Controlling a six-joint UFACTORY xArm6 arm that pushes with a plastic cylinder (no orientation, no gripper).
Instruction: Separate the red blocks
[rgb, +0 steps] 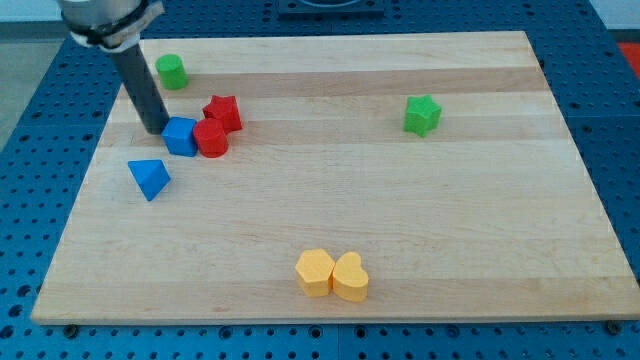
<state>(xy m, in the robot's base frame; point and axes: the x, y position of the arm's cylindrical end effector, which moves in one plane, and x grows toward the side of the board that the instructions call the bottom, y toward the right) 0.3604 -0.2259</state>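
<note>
The two red blocks sit in the upper left part of the wooden bench (400, 220): a red star (223, 111) toward the view's top and a red cylinder (211, 138) just below it, the two touching. Pressed against the cylinder's left side is a blue cube (180, 136), and my tip (157, 130) stands right at that cube's left edge, so the cube lies between my tip and the red pair. The rod rises from there toward the view's top left corner, tilted slightly left. There is no pincer on this arm, so nothing of that kind is apart or together; the rod simply ends at the bench surface. A blue triangular block (149, 178) lies just below and left of the tip, apart from the cluster. A green cylinder (172, 71) sits near the top left, above the red star and clear of it. A green star (422, 115) is well apart on the view's right. Two yellow blocks touch near the bottom centre: a yellow hexagon-like block (315, 272) and a yellow heart (350, 277). No labels or writing can be read anywhere.
</note>
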